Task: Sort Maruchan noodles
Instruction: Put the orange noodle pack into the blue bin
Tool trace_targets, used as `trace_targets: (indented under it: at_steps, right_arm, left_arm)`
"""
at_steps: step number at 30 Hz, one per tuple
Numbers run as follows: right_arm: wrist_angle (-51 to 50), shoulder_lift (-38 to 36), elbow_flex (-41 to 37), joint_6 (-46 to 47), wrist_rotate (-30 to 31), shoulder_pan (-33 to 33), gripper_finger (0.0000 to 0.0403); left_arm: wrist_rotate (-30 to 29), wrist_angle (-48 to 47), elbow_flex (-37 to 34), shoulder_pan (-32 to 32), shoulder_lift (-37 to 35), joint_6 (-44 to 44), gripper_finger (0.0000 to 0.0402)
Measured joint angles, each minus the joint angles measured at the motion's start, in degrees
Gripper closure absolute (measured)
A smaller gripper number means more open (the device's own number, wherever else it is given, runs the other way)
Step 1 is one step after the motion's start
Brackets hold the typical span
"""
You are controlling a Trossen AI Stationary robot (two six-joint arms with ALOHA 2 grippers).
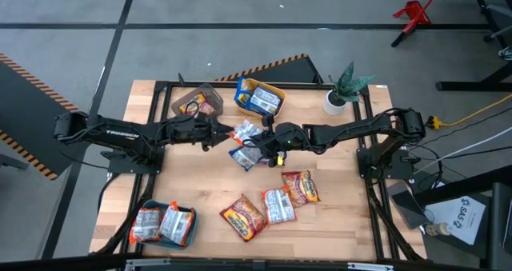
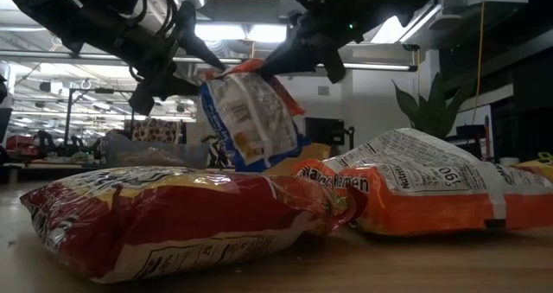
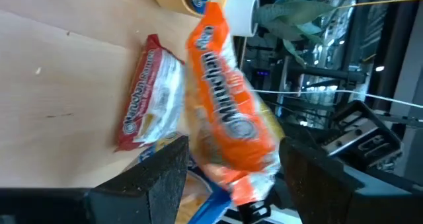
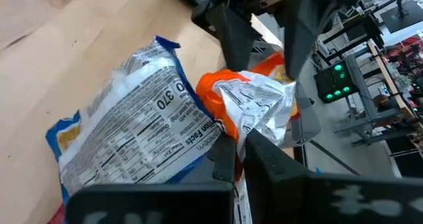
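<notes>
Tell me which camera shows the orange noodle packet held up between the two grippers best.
The left wrist view: the orange packet fills the middle of the frame. The right wrist view shows its crumpled end, the low view an orange edge, the high view its small silver body and orange end.

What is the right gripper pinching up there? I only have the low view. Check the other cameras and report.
Observer: In its own wrist view, the right gripper is shut on the crimped end of an orange packet.
Operator: Now give me the left gripper.
Observer: The left gripper is open, with one finger on each side of that same orange packet.
Operator: Report the yellow bin.
Observer: From above, the yellow bin at the table's far edge holds blue packets.
</notes>
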Motion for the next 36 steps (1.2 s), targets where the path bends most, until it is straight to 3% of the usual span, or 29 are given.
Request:
trace_targets:
  at_steps: [12, 18, 36]
  right_arm:
    - [-0.07, 0.0, 0.0, 0.22, 0.29, 0.02, 0.0403]
    - [1.04, 0.01, -0.03, 0.02, 0.2, 0.07, 0.0403]
    - [3.04, 0.02, -0.04, -0.09, -0.29, 0.09, 0.0403]
  left_arm:
    - [-0.55, -0.04, 0.03, -0.64, 0.75, -2.73, 0.017]
    - [2.18, 0.07, 0.04, -0.9, 3.13, -4.81, 0.017]
    - [7.44, 13.48, 0.04, -1.62, 10.86, -10.73, 0.017]
